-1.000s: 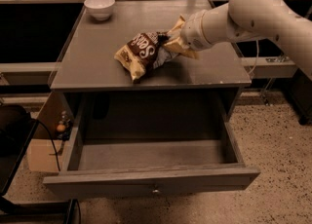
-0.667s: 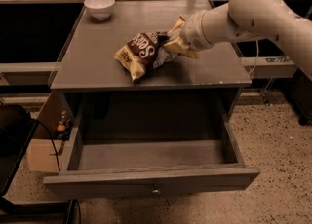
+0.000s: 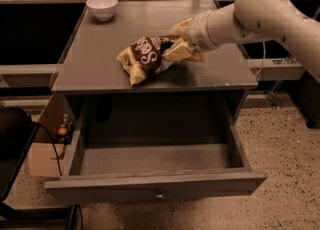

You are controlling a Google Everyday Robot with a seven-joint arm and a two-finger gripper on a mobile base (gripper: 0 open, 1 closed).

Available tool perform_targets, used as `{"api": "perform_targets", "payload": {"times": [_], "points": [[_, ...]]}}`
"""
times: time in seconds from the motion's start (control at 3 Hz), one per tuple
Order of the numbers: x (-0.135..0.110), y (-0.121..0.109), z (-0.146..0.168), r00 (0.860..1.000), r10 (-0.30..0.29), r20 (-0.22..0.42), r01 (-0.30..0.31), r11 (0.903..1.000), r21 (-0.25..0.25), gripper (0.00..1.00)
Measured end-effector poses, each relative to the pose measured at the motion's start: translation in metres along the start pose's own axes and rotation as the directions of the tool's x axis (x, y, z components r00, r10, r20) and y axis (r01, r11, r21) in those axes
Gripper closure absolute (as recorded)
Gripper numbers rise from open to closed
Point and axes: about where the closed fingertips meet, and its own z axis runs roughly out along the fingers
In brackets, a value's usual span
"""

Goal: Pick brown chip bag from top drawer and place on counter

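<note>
— Where is the brown chip bag (image 3: pixel 145 56)?
— Lying on the bench (image 3: pixel 95 64), near its middle and a little toward the near edge, with the white lettering facing up.
— And the end effector (image 3: pixel 170 42)?
— At the bag's right end, touching it. It is not clamping the bag; it has let go.
— The top drawer (image 3: pixel 155 186)?
— Pulled out below the bench, its grey floor bare.
— Anything else up there?
— A white bowl (image 3: pixel 102 7) at the far left corner, well apart from the bag.
</note>
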Motion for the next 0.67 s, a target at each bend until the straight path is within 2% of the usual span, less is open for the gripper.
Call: {"api": "perform_targets", "payload": {"times": [0.33,0.67], "points": [[0.0000,0.0000,0.0001,1.000,0.000,0.000,0.000,1.0000,0.000,0.00],[0.0000,0.0000,0.0001,1.000,0.000,0.000,0.000,1.0000,0.000,0.00]]}}
